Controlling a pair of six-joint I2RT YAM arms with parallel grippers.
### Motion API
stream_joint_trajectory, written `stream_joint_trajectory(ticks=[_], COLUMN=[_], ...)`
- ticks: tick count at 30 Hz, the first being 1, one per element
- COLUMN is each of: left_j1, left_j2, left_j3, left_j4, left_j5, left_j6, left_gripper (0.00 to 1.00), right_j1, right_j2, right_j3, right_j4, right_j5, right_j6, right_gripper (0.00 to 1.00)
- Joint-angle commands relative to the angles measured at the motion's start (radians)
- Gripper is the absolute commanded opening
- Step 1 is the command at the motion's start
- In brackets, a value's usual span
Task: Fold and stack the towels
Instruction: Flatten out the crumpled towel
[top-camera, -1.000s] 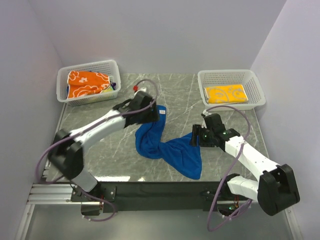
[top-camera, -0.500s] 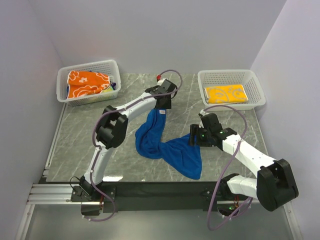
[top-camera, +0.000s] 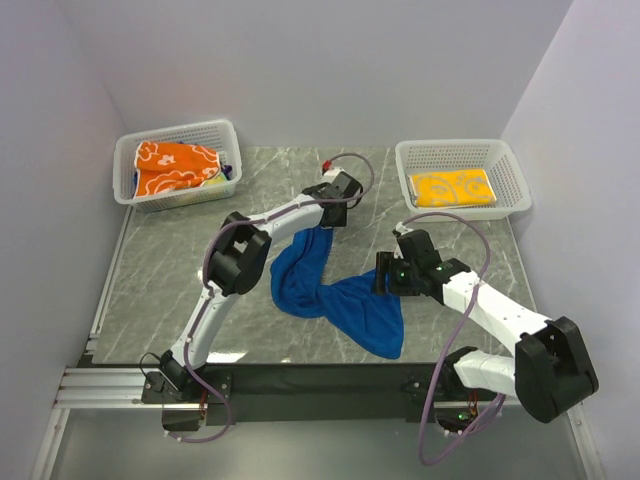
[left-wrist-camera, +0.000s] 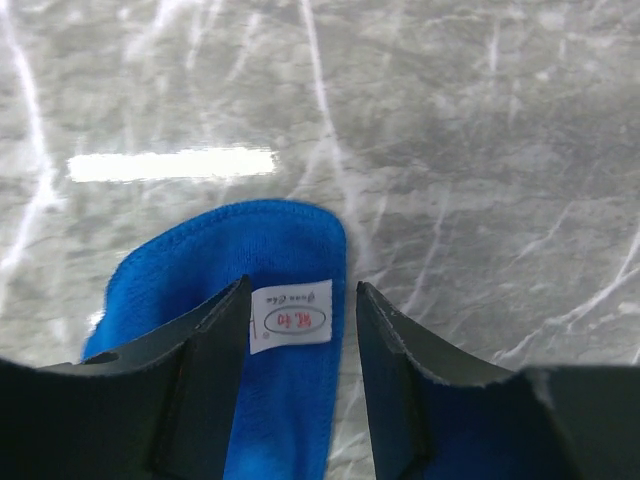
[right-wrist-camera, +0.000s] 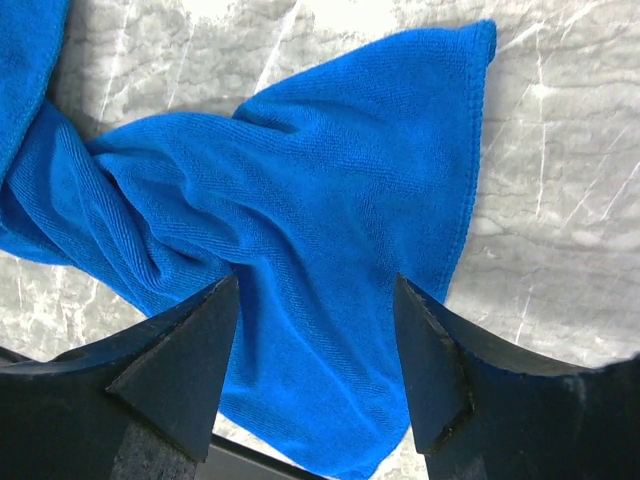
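A small white label (left-wrist-camera: 291, 320) is sewn at the corner of the blue towel (top-camera: 365, 312). It carries red characters in an oval and a line of fine script, both too small to read. The towel is plain royal blue, twisted and bunched in the middle of the grey marbled bench (top-camera: 170, 280), with a flatter lobe spreading near and right.

The left arm stretches far across the bench. The left gripper (left-wrist-camera: 300, 300) has its jaws apart, straddling the labelled far corner. The right arm is bent and reaches left. The right gripper (right-wrist-camera: 315, 290) is spread wide just above the towel's right lobe.

An orange flowered towel (top-camera: 172, 166) fills the left basket (top-camera: 180, 130). A folded yellow towel (top-camera: 452, 187) lies in the right basket (top-camera: 512, 175).
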Motion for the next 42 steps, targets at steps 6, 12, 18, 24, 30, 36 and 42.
stream_joint_trajectory(ticks=[6, 12, 18, 24, 30, 36, 42], left_j1=[-0.012, -0.002, 0.047, 0.101, 0.126, 0.162, 0.169], left_j2=[0.017, -0.034, -0.184, -0.334, -0.382, -0.393, -0.390], left_j3=[-0.028, -0.117, -0.135, -0.121, -0.141, -0.146, -0.138], left_j4=[0.054, 0.068, 0.060, 0.056, 0.045, 0.036, 0.036], left_j5=[-0.048, -0.062, -0.066, -0.045, -0.040, -0.029, -0.028], left_j6=[-0.004, -0.004, 0.022, 0.068, 0.080, 0.082, 0.082], left_gripper=[0.44, 0.01, 0.01, 0.01, 0.01, 0.01, 0.01], right_j1=[0.033, 0.097, 0.197, 0.320, 0.447, 0.522, 0.606], right_j2=[-0.047, -0.064, -0.072, -0.090, 0.028, 0.121, 0.261], right_j3=[-0.011, -0.007, 0.001, 0.015, 0.087, 0.102, 0.162], right_j4=[0.017, -0.033, -0.085, -0.096, -0.204, -0.170, -0.196], right_j5=[0.015, 0.047, 0.078, 0.022, 0.120, 0.152, 0.228], right_j6=[0.020, 0.042, 0.068, 0.000, 0.023, 0.033, 0.048], right_gripper=[0.70, 0.70, 0.69, 0.66, 0.66, 0.65, 0.64])
